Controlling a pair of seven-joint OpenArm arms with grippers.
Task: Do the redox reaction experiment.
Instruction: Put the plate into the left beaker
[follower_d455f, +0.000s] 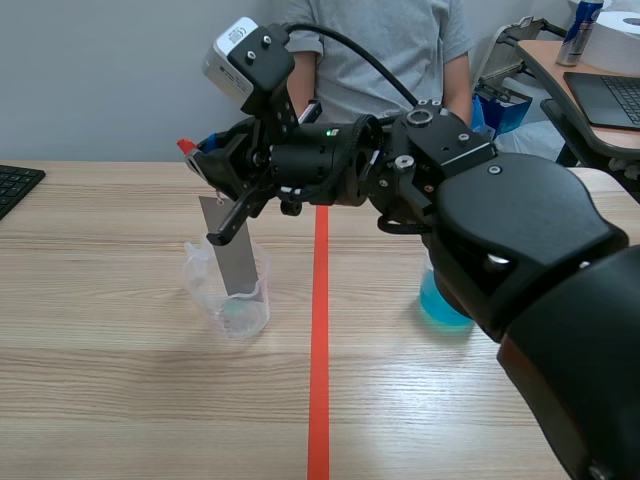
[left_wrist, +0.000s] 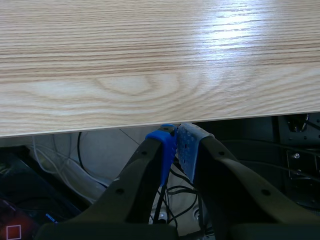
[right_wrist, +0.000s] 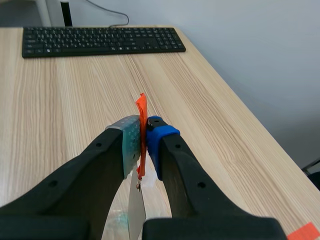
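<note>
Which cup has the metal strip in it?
The clear cup left of the red line: the grey strip held by the right gripper hangs into it. The other cup holds blue liquid and no strip.

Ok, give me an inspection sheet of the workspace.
Surface: wooden table, orange-red tape line down the middle.
Job's things: metal strip, lower end inside the clear beaker; beaker of blue liquid partly hidden behind the right arm.
Clutter: keyboard at the table's left end.
Grippers: right gripper fingers shut on the strip's orange top; left gripper shut, empty, below the table edge.
Cables: loose cables under the table.
Surroundings: person across the table; laptop on a side desk.
</note>
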